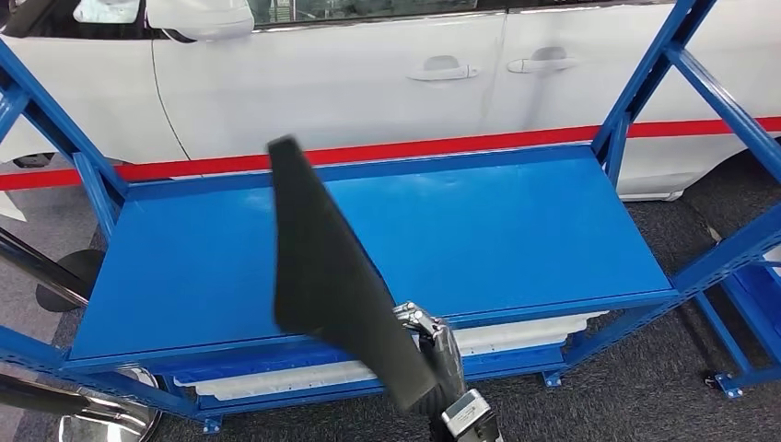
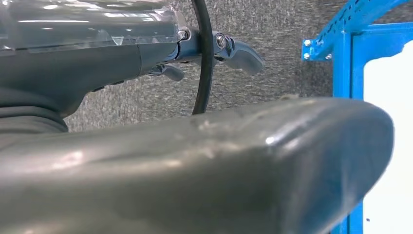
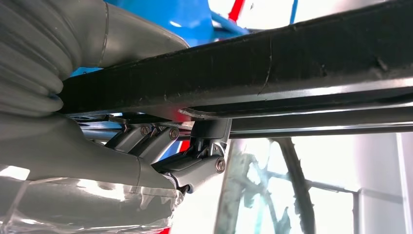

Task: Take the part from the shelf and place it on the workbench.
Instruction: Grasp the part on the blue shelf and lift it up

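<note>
The right hand [image 1: 431,343] holds the part [image 1: 322,267], a long flat black panel, by its lower end, at about 6 o'clock in the head view; from there the panel rises tilted toward 11 o'clock over the blue shelf [image 1: 516,230]. In the right wrist view the fingers [image 3: 146,139] are clamped under the panel's edge and the thumb [image 3: 39,63] presses on its other face, so the part [image 3: 272,63] is pinched near one end and clear of the shelf deck. The left hand [image 2: 214,48] hangs near the carpet beside a blue post [image 2: 343,97]; its fingers look loosely apart with nothing between them, though most of the hand is hidden behind a rounded grey body. The step in hand appears to be carrying the part off to the workbench, which I cannot see here. Because the grip sits at one end, the long free end will likely swing and lever against the fingers, so the wrist should stay steady and turns should be slow. The upper tip stands near the shelf's back rail at the upper left and a white car [image 1: 368,74] lies beyond, so it seems wise to draw the panel back toward 6 o'clock before turning.
</note>
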